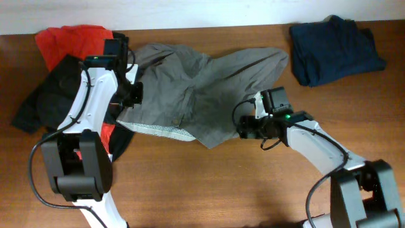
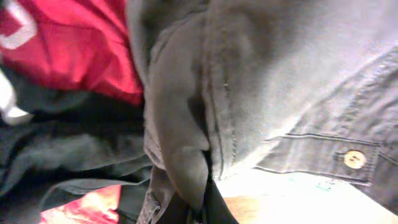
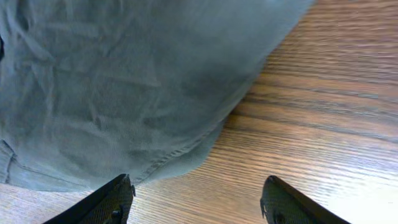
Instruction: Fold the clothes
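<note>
Large wrinkled grey shorts [image 1: 202,82] lie spread across the table's middle, pale speckled waistband lining [image 1: 158,130] showing at the front. A red shirt [image 1: 66,39] and a black shirt [image 1: 47,95] lie heaped at the left. My left gripper [image 1: 126,95] is at the shorts' left edge, shut on a fold of the grey shorts [image 2: 186,168]. My right gripper [image 1: 243,126] is open and empty over the wood, just off the shorts' right hem [image 3: 186,155]; its fingertips [image 3: 196,199] straddle bare table.
A dark navy folded garment [image 1: 334,50] lies at the back right. A button [image 2: 354,159] on the shorts shows in the left wrist view. The wooden table [image 1: 209,183] is bare at the front.
</note>
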You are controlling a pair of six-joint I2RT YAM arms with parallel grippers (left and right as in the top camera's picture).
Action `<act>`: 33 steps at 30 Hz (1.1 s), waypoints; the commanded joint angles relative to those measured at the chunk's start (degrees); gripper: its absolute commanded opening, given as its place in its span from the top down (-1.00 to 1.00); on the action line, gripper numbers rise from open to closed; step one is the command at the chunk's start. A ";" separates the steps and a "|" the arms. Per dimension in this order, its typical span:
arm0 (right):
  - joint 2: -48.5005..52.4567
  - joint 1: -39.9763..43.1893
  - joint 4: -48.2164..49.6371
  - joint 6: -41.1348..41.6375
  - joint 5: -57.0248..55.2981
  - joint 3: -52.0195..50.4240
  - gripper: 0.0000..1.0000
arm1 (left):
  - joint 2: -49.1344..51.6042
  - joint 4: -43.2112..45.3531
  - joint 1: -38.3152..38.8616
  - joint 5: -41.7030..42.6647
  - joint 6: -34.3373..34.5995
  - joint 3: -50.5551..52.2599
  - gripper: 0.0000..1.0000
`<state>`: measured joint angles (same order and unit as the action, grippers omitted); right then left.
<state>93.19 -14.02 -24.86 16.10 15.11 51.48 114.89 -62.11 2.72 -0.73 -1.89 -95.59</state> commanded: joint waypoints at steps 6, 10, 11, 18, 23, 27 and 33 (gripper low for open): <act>3.41 -2.51 4.87 -5.18 0.90 -0.33 -0.50 | 0.07 2.14 3.89 2.08 0.81 -1.01 0.99; 7.30 -2.51 5.84 -5.35 1.03 -0.33 -0.49 | 0.07 2.54 4.74 2.08 0.81 -1.01 0.99; 8.28 -2.51 5.86 -5.38 1.42 -0.33 -0.43 | 0.07 2.54 4.90 2.10 0.87 -1.01 0.99; 10.27 -1.92 5.20 -6.19 2.95 0.37 0.47 | 0.04 2.89 5.07 2.08 1.25 -1.49 0.99; 5.35 1.38 -4.68 -6.19 4.66 5.62 0.92 | -0.61 -0.22 5.01 2.08 1.22 -8.96 0.99; -4.04 8.20 -18.45 -6.93 4.66 14.99 0.92 | -1.84 -6.08 5.01 2.05 1.18 -21.31 0.99; -14.23 19.50 -33.31 -11.50 4.09 32.57 0.92 | -3.32 -12.04 5.03 2.08 1.16 -35.12 0.99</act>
<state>83.79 1.43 -56.03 7.29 20.05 77.41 114.45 -73.30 7.81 1.23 -1.21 -124.92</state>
